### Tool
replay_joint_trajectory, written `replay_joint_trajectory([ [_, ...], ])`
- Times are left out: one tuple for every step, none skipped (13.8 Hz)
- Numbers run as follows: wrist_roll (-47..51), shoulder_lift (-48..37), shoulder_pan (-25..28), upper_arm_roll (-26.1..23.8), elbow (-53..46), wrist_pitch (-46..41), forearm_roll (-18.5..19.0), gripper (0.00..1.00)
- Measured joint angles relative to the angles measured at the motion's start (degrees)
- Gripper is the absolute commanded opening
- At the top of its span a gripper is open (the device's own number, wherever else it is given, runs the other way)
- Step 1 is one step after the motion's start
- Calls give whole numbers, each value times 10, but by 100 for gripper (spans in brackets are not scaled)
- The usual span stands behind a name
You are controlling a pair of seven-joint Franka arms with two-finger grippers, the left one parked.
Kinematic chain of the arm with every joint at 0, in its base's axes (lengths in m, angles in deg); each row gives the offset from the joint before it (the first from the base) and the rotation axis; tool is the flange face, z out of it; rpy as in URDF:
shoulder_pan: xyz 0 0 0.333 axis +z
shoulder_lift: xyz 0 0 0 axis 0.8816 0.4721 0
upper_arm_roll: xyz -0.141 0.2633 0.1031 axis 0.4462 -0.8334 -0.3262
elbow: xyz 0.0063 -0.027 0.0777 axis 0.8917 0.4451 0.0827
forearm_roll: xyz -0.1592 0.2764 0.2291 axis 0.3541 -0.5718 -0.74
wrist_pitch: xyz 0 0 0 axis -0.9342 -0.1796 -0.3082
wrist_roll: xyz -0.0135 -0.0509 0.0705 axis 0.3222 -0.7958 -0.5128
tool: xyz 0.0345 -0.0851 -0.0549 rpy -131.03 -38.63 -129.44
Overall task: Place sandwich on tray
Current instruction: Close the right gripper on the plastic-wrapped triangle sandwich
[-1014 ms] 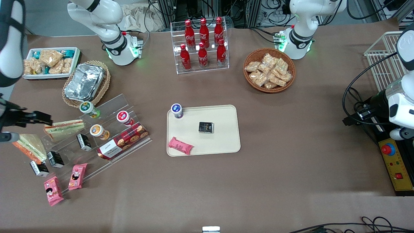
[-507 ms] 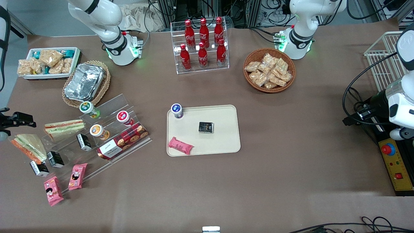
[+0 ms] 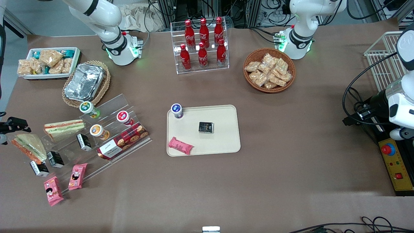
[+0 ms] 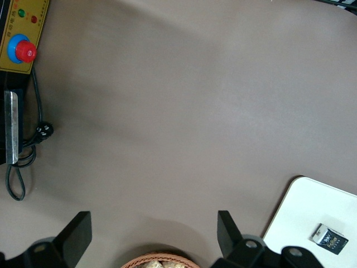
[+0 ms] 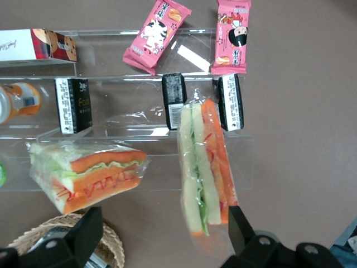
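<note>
gripper [image 5: 162, 237]: at the working arm's end of the bench, poised above the clear rack [image 3: 106, 129]; fingers [image 5: 83, 229] spread wide, nothing between them
sandwich [image 3: 28, 147]: on the rack's outermost step, at the working-arm edge of the bench, orange filling edge showing; wrist view has it [image 5: 205, 170] lying near one finger, not gripped
second sandwich [image 3: 63, 126]: same rack, same step, closer to the bench centre, apart from the first
tray [image 3: 223, 142]: mid-bench, well apart from the sandwich
on tray: blue-topped cup [image 3: 176, 110] at one corner, black packet [image 3: 206, 127] near the middle, pink bar [image 3: 180, 145] overhanging the rim
rack extras: black cartons [image 5: 174, 94] just beside the sandwich's tip, pink packets [image 5: 233, 36] nearer the front edge
</note>
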State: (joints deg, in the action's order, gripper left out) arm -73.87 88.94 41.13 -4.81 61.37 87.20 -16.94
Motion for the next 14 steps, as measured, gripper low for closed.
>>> replay_joint_trajectory([
  [-18,3,-3,0,0,5,0,100],
  [-37,7,-5,0,0,16,0,100],
  [-56,11,-7,0,0,25,0,100],
  [-72,15,-8,0,0,32,0,100],
  [-83,20,-9,0,0,37,0,100],
  [-89,24,-10,0,0,40,0,100],
  [-95,29,-12,0,0,44,0,100],
  [-105,34,-14,0,0,51,0,100],
  [-120,39,-16,1,0,60,0,100],
  [-131,43,-16,3,0,67,0,100],
  [-139,47,-16,6,0,71,0,100],
  [-141,49,-17,8,0,72,0,100],
  [-141,51,-20,9,0,72,0,99],
  [-141,53,-25,9,0,72,0,98],
])
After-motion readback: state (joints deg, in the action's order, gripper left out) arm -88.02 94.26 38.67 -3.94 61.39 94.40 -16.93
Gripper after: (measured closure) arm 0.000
